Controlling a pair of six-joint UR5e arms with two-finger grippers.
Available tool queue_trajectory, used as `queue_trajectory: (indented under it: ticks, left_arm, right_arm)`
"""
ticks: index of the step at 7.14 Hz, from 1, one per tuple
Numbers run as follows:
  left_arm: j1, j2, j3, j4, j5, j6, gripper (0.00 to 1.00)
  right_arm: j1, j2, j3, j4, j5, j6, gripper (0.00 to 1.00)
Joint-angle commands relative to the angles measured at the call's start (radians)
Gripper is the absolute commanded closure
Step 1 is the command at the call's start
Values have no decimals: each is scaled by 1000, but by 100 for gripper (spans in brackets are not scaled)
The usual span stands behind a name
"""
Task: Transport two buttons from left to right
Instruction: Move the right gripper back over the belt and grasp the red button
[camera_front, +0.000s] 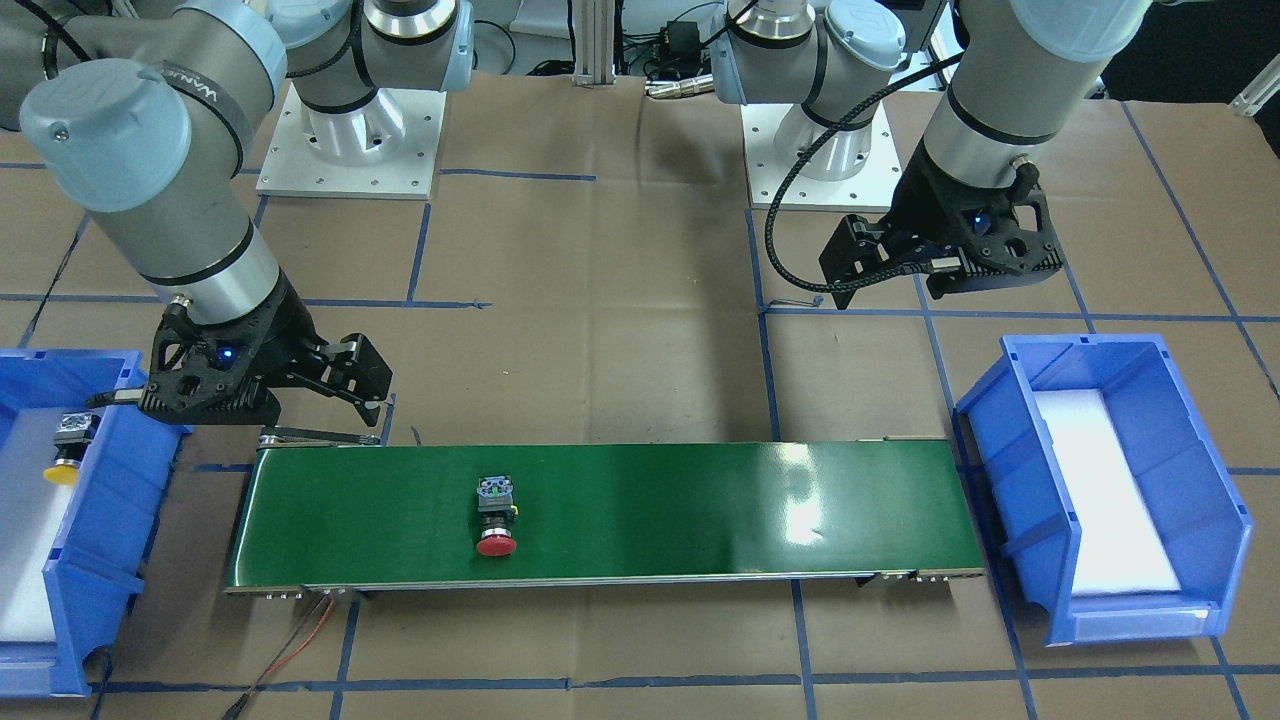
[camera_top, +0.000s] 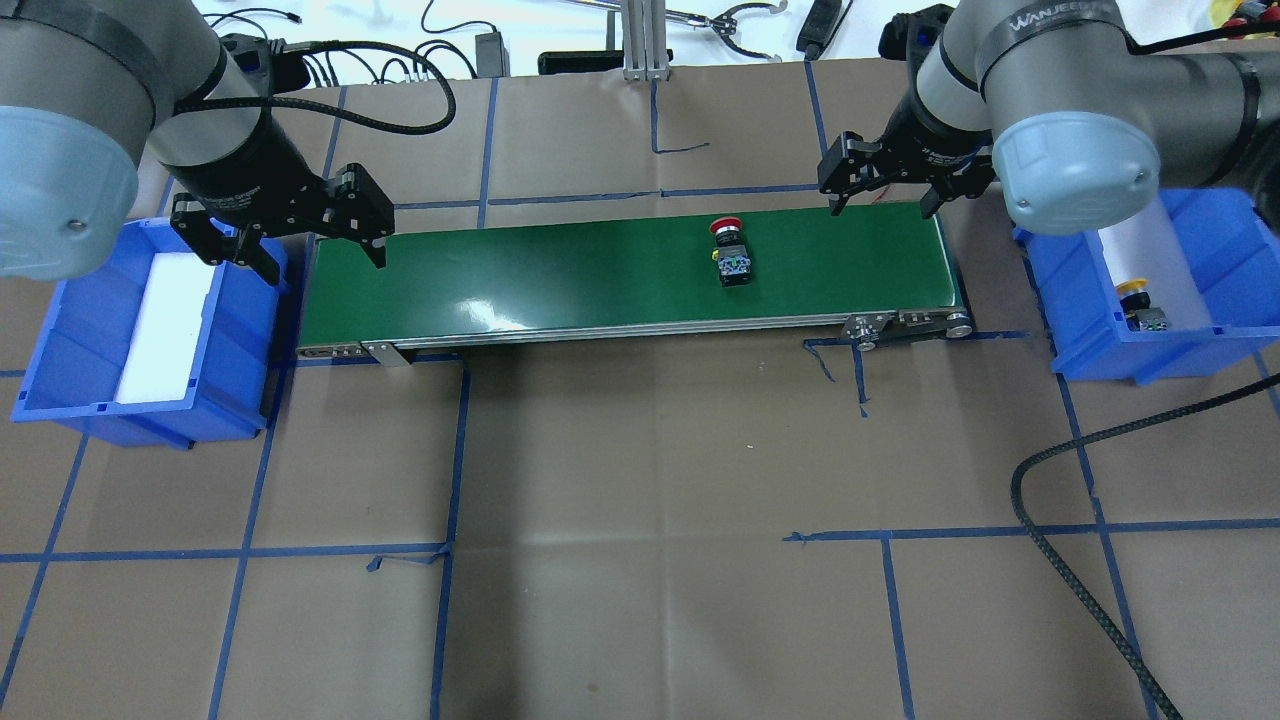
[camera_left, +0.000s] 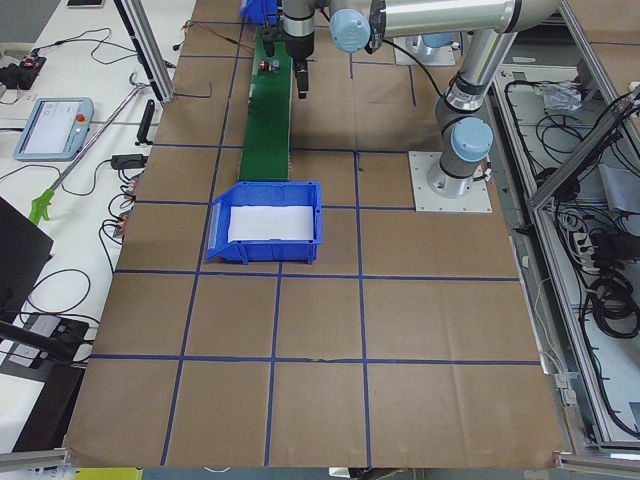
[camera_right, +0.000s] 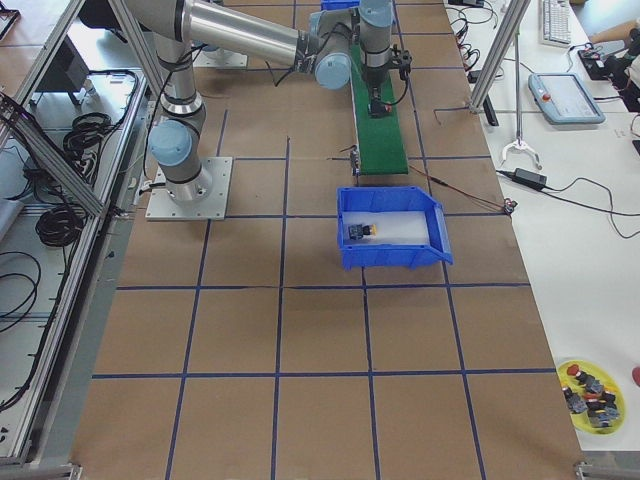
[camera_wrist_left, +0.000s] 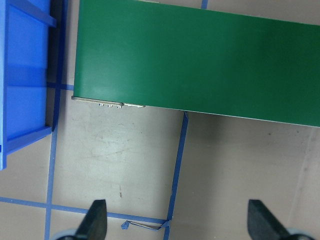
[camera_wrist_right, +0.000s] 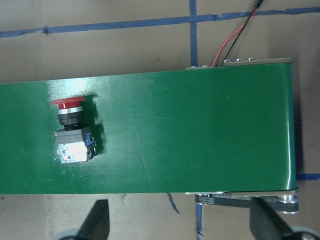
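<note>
Overhead view: red button (camera_top: 731, 252) lies on its side on the belt (camera_top: 560, 270), right of the belt's middle, cap toward the top of the frame. Nothing touches it. Right wrist view has it at frame left, grey body below the cap.

Yellow button (camera_top: 1140, 305) sits in the right bin (camera_top: 1090, 330) at the frame's right edge, on the white liner, in the bin's lower part.

Left bin (camera_top: 90, 310) at frame left, white liner showing.

Right gripper (camera_top: 880, 205): fingers spread wide, holding nothing, above the belt's right end at its upper edge, just right of the red button.

Left gripper (camera_top: 320, 258): fingers also apart, holding nothing, over the belt's left end beside the left bin.
</note>
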Motion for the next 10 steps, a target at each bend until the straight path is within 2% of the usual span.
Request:
queue_trajectory:
  ticks: [1,3,9,10]
  left_arm:
    - [0,0,-1,1,0,-6,0]
    - [-3,0,-1,1,-2,-7,0]
    - [-11,3,-3,13,-8,-7,0]
    - [-11,1,-3,14,-9,-7,0]
  right_arm:
    - [2,51,-9,-18,30,1,1]
    - [19,114,-45,-25,72,3,1]
    - [73,256,-61,-97,71,43,1]
    - [73,267,-58,-97,65,41,4]
